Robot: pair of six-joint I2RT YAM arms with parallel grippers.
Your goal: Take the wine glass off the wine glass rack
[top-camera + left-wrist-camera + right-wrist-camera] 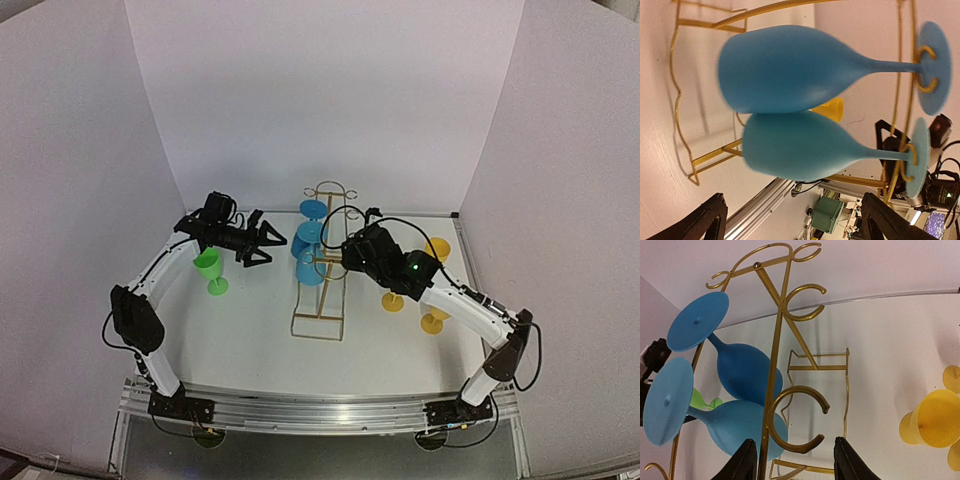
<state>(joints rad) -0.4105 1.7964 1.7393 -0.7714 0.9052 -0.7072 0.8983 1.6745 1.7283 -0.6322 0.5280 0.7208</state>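
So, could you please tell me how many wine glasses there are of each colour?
Blue wine glasses: 2, both hanging on the wine glass rack
Green wine glass: 1
Yellow wine glasses: 3
Total: 6 glasses

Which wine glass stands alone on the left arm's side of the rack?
The green glass, upright on the table. Both blue glasses hang on the rack; all three yellow ones stand on its other side.

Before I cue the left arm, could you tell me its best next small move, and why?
Probably ease the left gripper forward around the nearer blue glass: its jaws are open, short of the bowl, with the foot hooked on the rack.
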